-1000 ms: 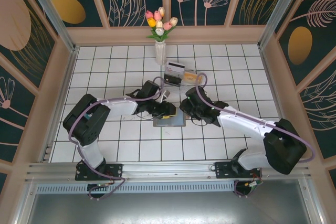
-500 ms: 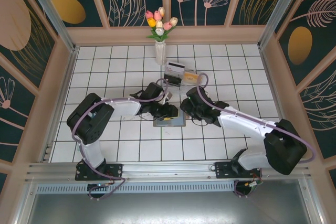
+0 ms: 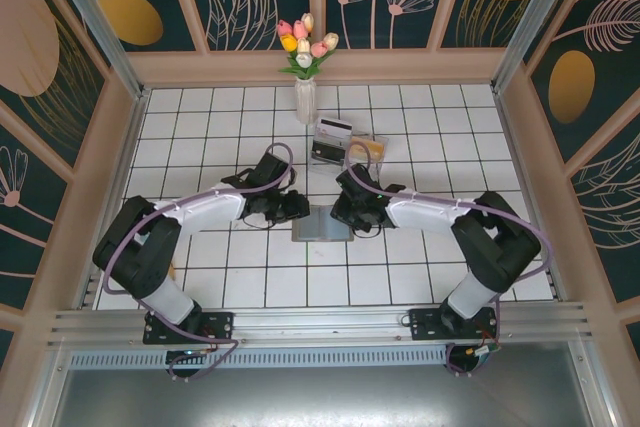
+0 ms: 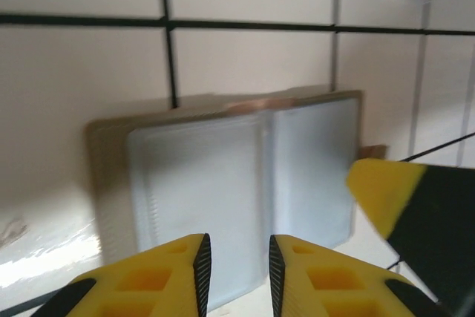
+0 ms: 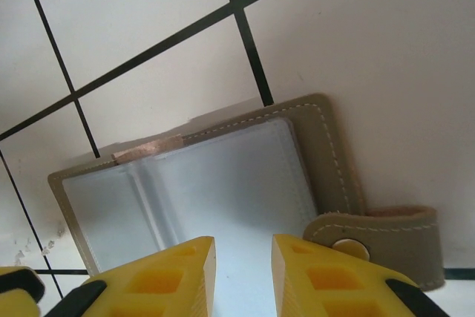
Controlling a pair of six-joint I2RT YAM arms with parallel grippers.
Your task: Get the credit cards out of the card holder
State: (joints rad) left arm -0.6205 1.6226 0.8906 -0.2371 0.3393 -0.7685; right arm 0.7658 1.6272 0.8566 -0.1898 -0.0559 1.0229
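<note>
The card holder (image 3: 322,224) lies open and flat on the tiled floor between my two grippers. Its pale clear sleeves (image 4: 237,183) face up inside a grey-tan stitched cover (image 5: 338,161), and the closing tab with its snap (image 5: 386,246) sticks out to one side. My left gripper (image 4: 236,276) hovers at the holder's left edge, jaws slightly apart with nothing between them. The right gripper (image 5: 243,276) hovers over the right panel, also narrowly open and empty. Credit cards (image 3: 333,131), one of them tan-yellow (image 3: 368,150), lie farther back. I cannot tell whether a card sits in the sleeves.
A white vase of tulips (image 3: 305,97) stands at the back centre, just left of the cards. A clear plastic tray (image 3: 350,144) lies under the cards. Wooden walls (image 3: 120,177) ring the tiled floor. The right fingertip (image 4: 386,191) shows in the left wrist view.
My left gripper has drawn back to the left off the holder and narrowed a little. The right arm has swung in, bringing its gripper slightly left over the right panel.
</note>
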